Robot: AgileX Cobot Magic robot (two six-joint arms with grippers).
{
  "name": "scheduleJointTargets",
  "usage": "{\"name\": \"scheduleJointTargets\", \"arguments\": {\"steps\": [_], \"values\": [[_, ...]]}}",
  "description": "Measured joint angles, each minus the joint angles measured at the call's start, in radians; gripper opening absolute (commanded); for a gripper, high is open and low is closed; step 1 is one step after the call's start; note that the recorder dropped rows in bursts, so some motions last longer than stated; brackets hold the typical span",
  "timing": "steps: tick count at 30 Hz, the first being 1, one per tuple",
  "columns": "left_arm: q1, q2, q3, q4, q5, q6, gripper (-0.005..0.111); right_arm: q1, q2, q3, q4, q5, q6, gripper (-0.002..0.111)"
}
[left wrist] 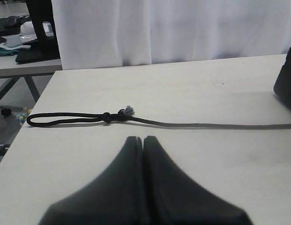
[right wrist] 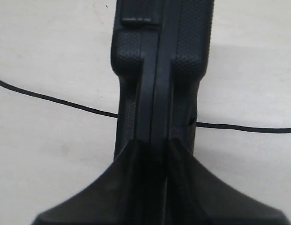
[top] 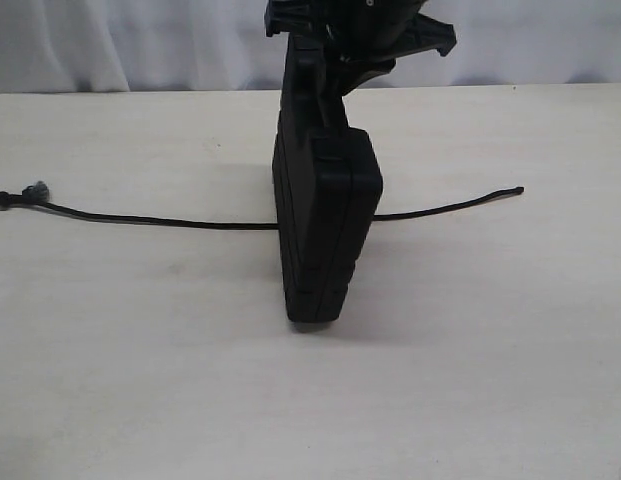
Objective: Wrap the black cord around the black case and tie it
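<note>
Exterior: black case (top: 325, 235) upright on its edge mid-desk (top: 140, 380), top gripped by the right tool (top: 322, 62). The black cord (top: 160, 219) lies across the desk, showing on both sides of the case; whether it runs under or behind, can't tell.

Left wrist: left tool (left wrist: 143, 139) clenched, nothing held. Cord loop, knot (left wrist: 107, 116) and frayed tuft (left wrist: 129, 110) on the desk ahead.

Right wrist: right tool (right wrist: 154, 144) clamped on the case's narrow end (right wrist: 159, 61).
</note>
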Motion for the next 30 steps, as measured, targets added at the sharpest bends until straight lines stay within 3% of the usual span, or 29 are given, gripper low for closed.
{"name": "scheduleJointTargets", "arguments": {"steps": [30], "values": [[0.0,0.0,0.0,0.0,0.0,0.0,0.0,0.0,0.0,0.0,0.013,0.0,0.0,0.004]]}}
